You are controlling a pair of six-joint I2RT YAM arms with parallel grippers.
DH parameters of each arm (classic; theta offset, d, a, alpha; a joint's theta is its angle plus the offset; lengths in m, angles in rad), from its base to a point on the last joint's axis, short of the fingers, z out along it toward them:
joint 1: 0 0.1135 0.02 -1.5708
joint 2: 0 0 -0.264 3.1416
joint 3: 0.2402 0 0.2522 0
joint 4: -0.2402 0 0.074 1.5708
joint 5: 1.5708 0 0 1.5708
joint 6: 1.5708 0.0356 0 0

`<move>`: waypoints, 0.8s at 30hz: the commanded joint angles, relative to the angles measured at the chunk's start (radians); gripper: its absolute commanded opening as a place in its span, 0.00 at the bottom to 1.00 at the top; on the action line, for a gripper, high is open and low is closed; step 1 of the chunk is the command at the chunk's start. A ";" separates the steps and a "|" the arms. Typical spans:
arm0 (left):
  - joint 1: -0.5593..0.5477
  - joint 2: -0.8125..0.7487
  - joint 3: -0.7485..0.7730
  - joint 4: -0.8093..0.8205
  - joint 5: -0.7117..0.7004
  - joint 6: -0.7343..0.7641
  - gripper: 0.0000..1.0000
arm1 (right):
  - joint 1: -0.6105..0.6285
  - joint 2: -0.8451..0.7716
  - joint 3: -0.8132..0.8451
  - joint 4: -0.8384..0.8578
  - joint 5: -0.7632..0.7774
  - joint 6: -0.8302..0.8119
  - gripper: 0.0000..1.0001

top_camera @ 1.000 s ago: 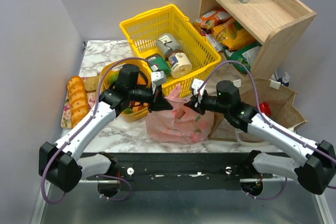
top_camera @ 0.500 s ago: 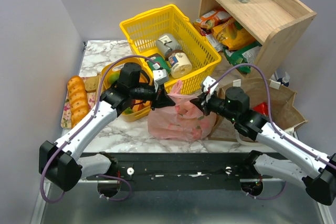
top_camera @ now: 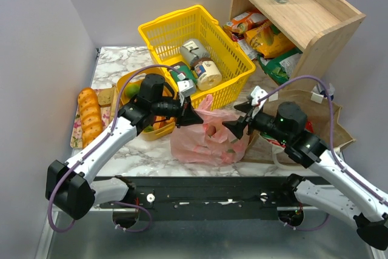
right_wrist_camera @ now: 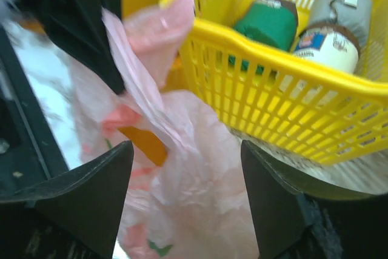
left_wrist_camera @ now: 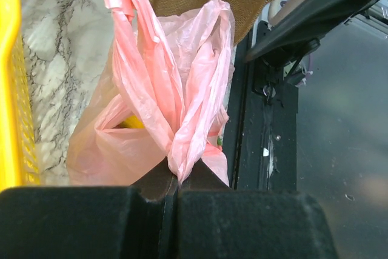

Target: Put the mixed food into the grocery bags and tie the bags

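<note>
The left gripper (left_wrist_camera: 177, 180) has its jaws pressed together on a gathered, twisted strip of plastic at the top of the pink bag (left_wrist_camera: 163, 107). It holds that strip up and off to the bag's left side, so the film fans out from the pinch. This looks like a hold meant to keep one handle taut and clear of the bag's mouth while the other arm works. A second loose loop of the same plastic stands up farther from the jaws, free of any grip. The right gripper (right_wrist_camera: 185, 168) is spread wide with nothing in it, its two fingers framing the bag's right shoulder. Whether either finger touches the film I cannot tell. Its pose suggests it is lining up to take the free handle for the knot. An orange-yellow shape (right_wrist_camera: 142, 144) shows through the plastic, likely toy food already inside. In the overhead view the pink bag (top_camera: 206, 141) sits on the marble table (top_camera: 121, 65) by the middle of the near edge, between the left gripper (top_camera: 195, 117) and the right gripper (top_camera: 233, 128). The yellow basket (top_camera: 159, 25) with its tins (top_camera: 209, 74) stands just behind it toward the far edge. The brown burlap bag (top_camera: 327, 119) lies at the right edge, untied.
</note>
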 commanded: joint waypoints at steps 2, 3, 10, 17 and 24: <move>-0.029 -0.016 -0.004 0.005 -0.006 0.011 0.00 | -0.028 0.012 0.172 -0.054 -0.093 0.146 0.81; -0.034 -0.018 -0.004 0.003 -0.008 0.014 0.00 | -0.042 0.033 0.195 -0.053 -0.120 0.169 0.81; -0.066 -0.031 -0.009 0.000 -0.017 0.024 0.00 | -0.078 0.240 0.322 -0.033 -0.256 0.149 0.82; -0.077 -0.039 -0.006 -0.015 -0.034 0.037 0.00 | -0.078 0.320 0.330 0.010 -0.388 0.142 0.77; -0.079 -0.016 0.000 -0.024 -0.047 0.023 0.00 | -0.078 0.261 0.253 0.142 -0.411 0.165 0.08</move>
